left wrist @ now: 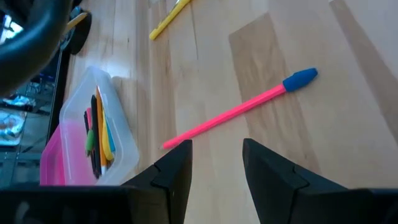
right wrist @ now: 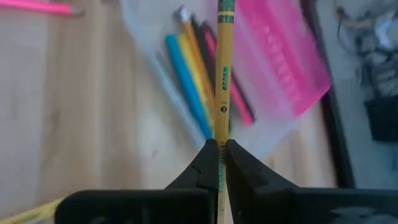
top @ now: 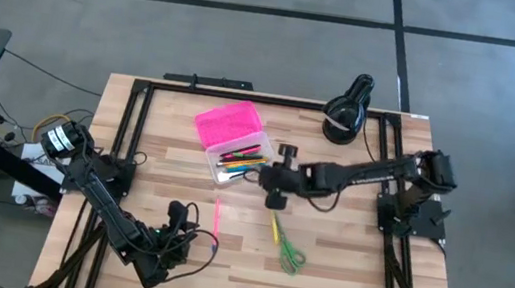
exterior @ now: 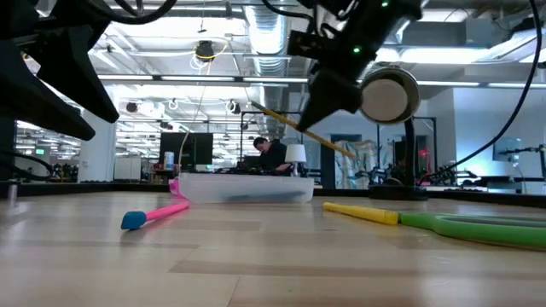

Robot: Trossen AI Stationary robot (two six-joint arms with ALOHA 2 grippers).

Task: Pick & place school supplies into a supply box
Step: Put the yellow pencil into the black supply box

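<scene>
The supply box has a clear base (top: 239, 157) holding several pens and pencils, and its pink lid (top: 230, 123) lies open behind it. My right gripper (top: 265, 173) hovers at the box's right end, shut on a yellow pencil (right wrist: 224, 74). A pink pen with a blue cap (left wrist: 249, 106) lies flat on the table, just beyond my open left gripper (left wrist: 216, 168), which touches nothing. Green-handled scissors (top: 291, 257) and a yellow pen (top: 276, 229) lie flat on the table near its middle. My right gripper pinches the yellow pencil's shaft (right wrist: 222, 144) between its two fingers, with the pencil lying crosswise to them. The fingers slant down from the table's right side. The pencil is lifted clear and tilted, its ferrule end (right wrist: 225, 7) reaching out over the box's base.
A black round lamp-like object (top: 346, 114) stands at the far right of the table. Black frame rails (top: 129, 126) run along the table's sides, and cables hang off its left edge. Bare wood (top: 350, 278) lies to the right of the scissors.
</scene>
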